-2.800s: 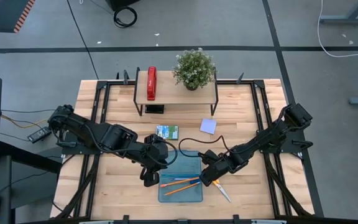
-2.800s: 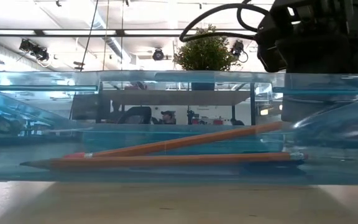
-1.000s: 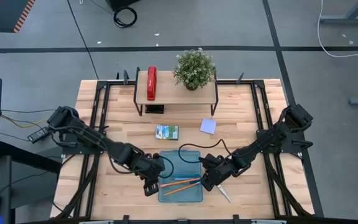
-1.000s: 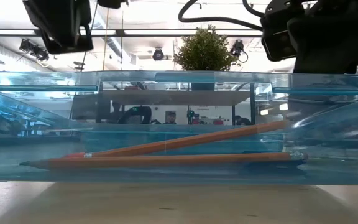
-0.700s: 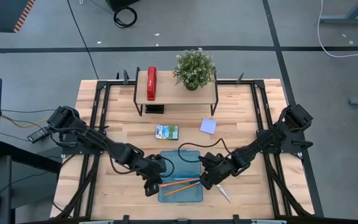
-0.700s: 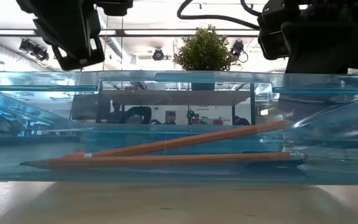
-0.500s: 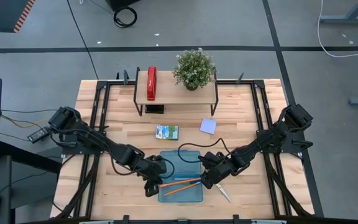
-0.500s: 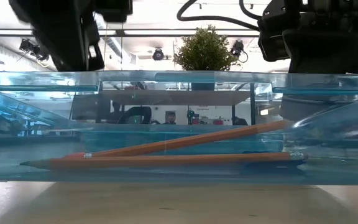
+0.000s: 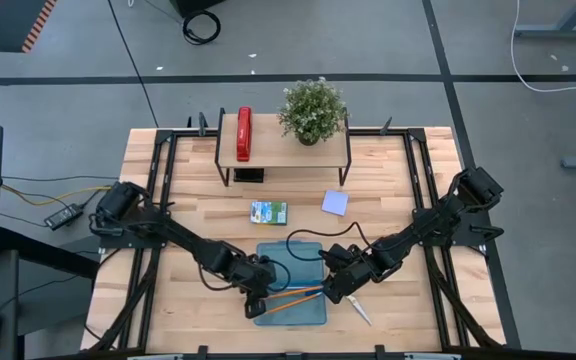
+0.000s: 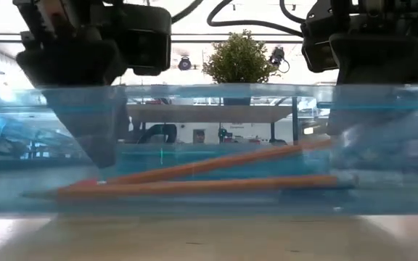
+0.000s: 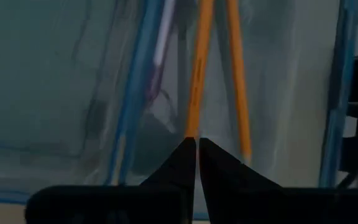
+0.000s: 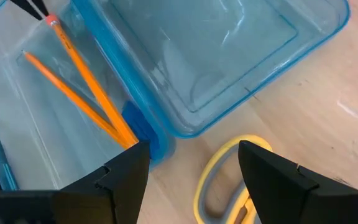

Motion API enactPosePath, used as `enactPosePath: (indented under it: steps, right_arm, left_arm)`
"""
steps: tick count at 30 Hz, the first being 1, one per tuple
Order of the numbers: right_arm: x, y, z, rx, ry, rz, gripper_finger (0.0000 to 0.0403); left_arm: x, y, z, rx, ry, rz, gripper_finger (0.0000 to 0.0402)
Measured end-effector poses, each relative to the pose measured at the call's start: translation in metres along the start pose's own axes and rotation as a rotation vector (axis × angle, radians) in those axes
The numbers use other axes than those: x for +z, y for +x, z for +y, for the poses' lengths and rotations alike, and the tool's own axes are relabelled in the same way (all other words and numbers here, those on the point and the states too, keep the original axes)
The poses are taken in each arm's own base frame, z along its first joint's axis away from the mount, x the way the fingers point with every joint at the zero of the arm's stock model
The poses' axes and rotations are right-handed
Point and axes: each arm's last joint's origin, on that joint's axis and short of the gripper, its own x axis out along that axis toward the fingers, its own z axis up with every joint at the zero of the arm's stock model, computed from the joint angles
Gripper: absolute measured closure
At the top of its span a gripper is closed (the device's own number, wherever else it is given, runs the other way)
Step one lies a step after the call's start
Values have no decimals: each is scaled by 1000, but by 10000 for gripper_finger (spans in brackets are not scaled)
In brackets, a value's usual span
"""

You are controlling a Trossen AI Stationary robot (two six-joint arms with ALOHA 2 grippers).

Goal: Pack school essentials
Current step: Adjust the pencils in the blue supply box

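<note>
Robotics lab or workshop: grey concrete floor (image 9: pixel 68 90) with black tape lines, loose cables (image 9: pixel 202 26) at upper centre, butcher-block table (image 9: pixel 388 170) on a black frame; ceiling strip lights (low view, top).

The left arm stretches low across the desk (image 9: pixel 190 300), its claw (image 9: pixel 258 303) pointing downward with the fingers (image 11: pixel 178 163) drawn nearly together. The right arm reaches in from the opposite side, its claw (image 9: pixel 335 287) spread wide.
</note>
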Motion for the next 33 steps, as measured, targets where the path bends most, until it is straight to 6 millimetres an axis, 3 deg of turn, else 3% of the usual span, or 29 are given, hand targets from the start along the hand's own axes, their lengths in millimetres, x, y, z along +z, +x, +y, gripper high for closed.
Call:
enactPosePath:
  steps: [7,20,27,33]
  right_arm:
    - [0,0,-1,-7,-16,3,150]
    - [5,1,-4,-41,-18,-39,150]
    - [8,2,-5,-46,-30,-44,150]
    - [2,0,2,23,-173,-23,150]
  left_arm:
    - [1,9,3,-19,-10,13,372]
    - [6,8,-3,-211,9,65,370]
    - [7,8,-2,-215,-5,74,380]
    - [10,8,1,-212,-16,68,385]
